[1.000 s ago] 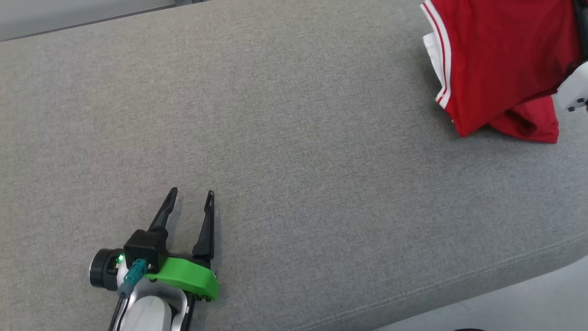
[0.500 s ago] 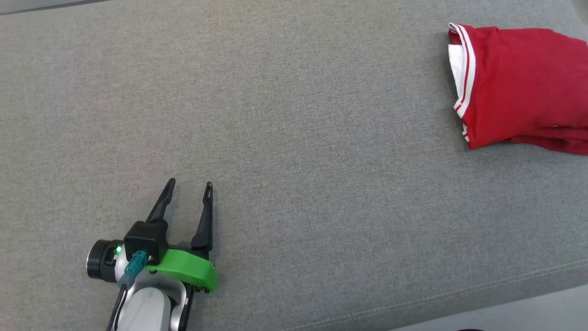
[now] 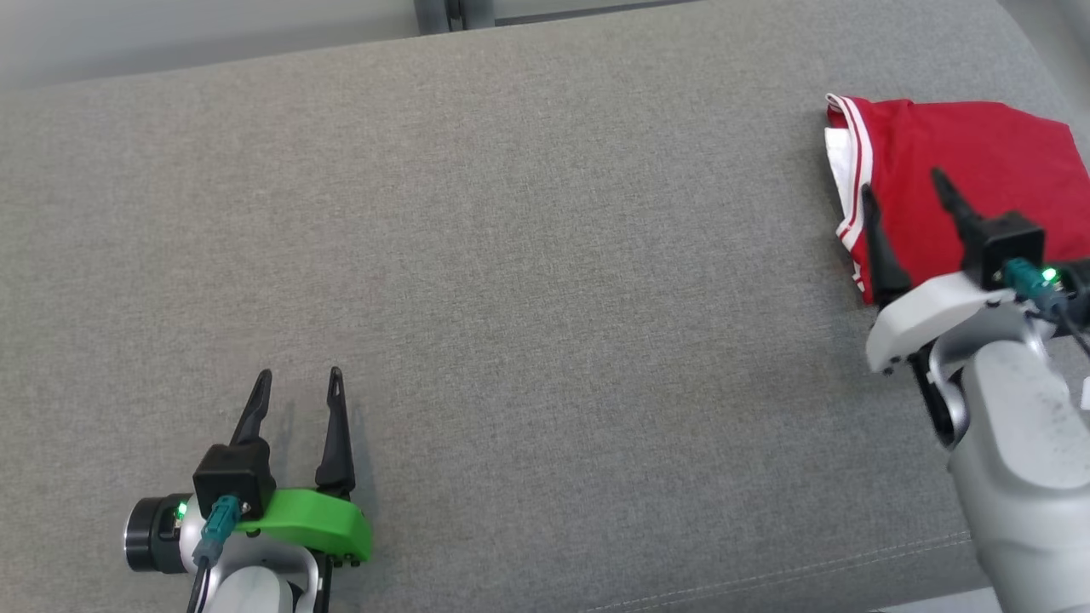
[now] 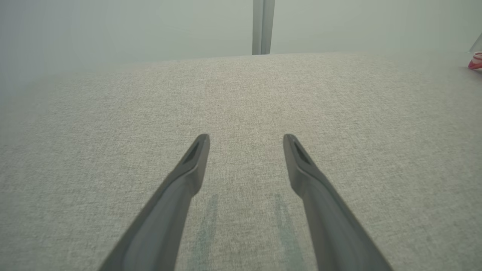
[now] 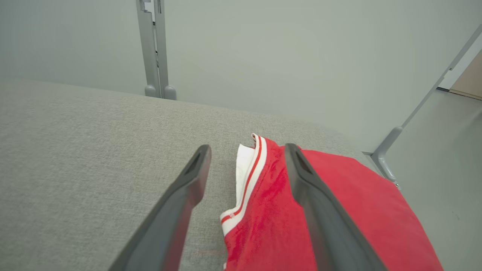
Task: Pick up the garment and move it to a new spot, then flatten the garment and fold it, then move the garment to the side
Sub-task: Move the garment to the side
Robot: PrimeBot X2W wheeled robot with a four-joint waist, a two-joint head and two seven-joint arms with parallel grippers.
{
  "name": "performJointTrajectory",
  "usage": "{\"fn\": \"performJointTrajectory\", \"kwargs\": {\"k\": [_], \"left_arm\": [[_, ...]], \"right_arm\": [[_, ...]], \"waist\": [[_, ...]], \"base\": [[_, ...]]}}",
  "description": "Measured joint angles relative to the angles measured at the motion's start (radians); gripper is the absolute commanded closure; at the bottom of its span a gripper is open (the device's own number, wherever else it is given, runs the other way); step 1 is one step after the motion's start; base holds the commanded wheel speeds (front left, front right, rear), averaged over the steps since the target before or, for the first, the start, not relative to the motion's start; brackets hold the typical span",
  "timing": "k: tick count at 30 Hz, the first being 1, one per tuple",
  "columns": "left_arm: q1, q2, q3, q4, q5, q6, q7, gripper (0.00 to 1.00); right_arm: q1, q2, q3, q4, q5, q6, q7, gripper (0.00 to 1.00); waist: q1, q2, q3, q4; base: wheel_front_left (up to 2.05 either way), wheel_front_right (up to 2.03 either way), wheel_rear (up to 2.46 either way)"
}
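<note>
Left gripper (image 3: 298, 375) sits at the lower left of the head view, low over the grey upholstered surface (image 3: 545, 255). Its two dark fingers stand spread wide apart and hold nothing; in the left wrist view bare fabric shows between them. A grey metal post (image 3: 451, 13) rises behind the far edge of the surface, left of centre.

Right gripper (image 3: 902, 182) is at the right of the head view, over the near left part of the garment (image 3: 979, 153). Its fingers are likewise spread wide and grip nothing. In the right wrist view one finger lies over the grey fabric just beside the garment and the other over the red cloth; whether either tip touches cannot be told.

The garment is red with white-and-red striped trim along its left edge. It lies folded at the far right end of the surface, well apart from the left gripper.
</note>
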Motion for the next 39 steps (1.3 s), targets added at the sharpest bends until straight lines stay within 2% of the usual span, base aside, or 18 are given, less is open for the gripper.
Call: {"fn": "performJointTrajectory", "kwargs": {"k": [5, 8, 17, 22, 39], "left_arm": [[0.032, 0.0, 0.015, 0.007, -0.008, 0.005, 0.0, 0.0], [0.054, 0.0, 0.023, 0.01, -0.013, 0.009, 0.0, 0.0], [0.095, 0.0, 0.049, 0.015, -0.025, 0.013, 0.0, 0.0], [0.117, 0.0, 0.061, 0.019, -0.026, 0.014, 0.0, 0.0], [0.155, 0.0, 0.085, 0.027, -0.018, 0.002, 0.0, 0.0]], "right_arm": [[0.102, 0.059, 0.046, -0.02, 0.045, 0.0, 0.0, 0.0], [0.153, 0.095, 0.039, -0.028, 0.063, 0.0, 0.0, 0.0], [0.268, 0.151, 0.031, -0.047, 0.064, 0.0, 0.0, 0.0], [0.297, 0.162, 0.066, -0.061, 0.055, 0.0, 0.0, 0.0], [0.373, 0.173, 0.048, -0.097, 0.046, 0.0, 0.0, 0.0]], "waist": [[0.0, 0.0, -0.044, 0.019], [0.0, 0.0, -0.073, 0.031], [0.0, 0.0, -0.139, 0.068], [0.0, 0.0, -0.173, 0.082], [0.0, 0.0, -0.242, 0.11]], "base": [[0.0, 0.0, 0.0], [0.0, 0.0, 0.0], [0.0, 0.0, 0.0], [0.0, 0.0, 0.0], [0.0, 0.0, 0.0]]}}
